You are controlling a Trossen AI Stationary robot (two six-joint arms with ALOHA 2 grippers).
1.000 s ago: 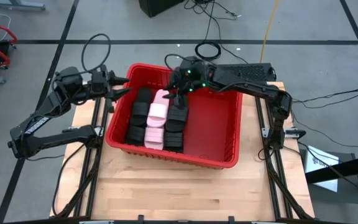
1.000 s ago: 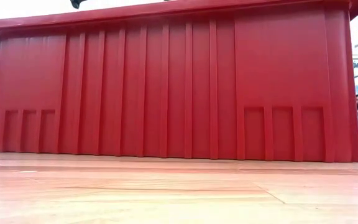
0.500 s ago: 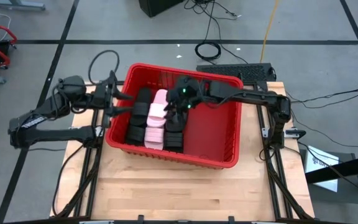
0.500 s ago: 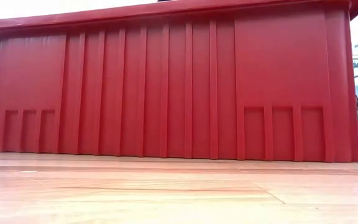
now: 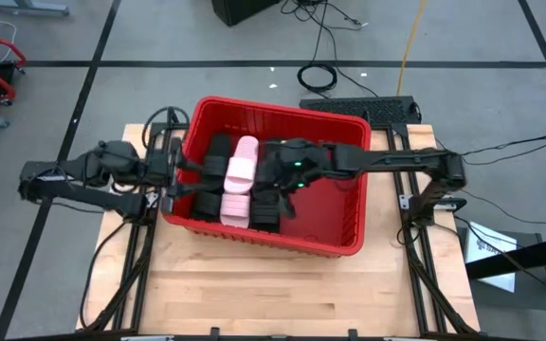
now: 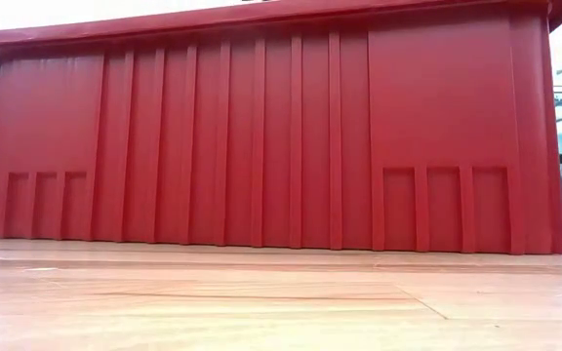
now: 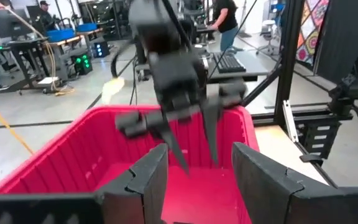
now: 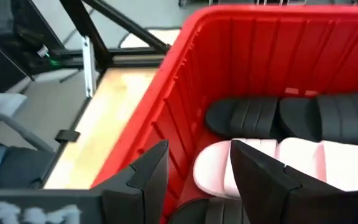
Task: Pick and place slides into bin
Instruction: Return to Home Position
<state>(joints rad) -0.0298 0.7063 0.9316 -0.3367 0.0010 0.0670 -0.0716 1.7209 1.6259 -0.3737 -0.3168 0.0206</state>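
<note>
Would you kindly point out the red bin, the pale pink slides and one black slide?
red bin (image 5: 330,208), high view, bare floor.
pale pink slides (image 5: 239,182), high view, middle of the pair.
black slide (image 8: 250,115), right wrist view, strap.

Cam setup: 4 views, all share the red bin (image 5: 328,204).
High cam overhead, straight down, whole table (image 5: 254,298). Low cam at tabletop lvl, v. close, bin wall fills it. L wrist cam faces across bin interior at the right gripper (image 7: 199,167). R wrist cam close, angled into bin onto slides (image 8: 303,155).
</note>
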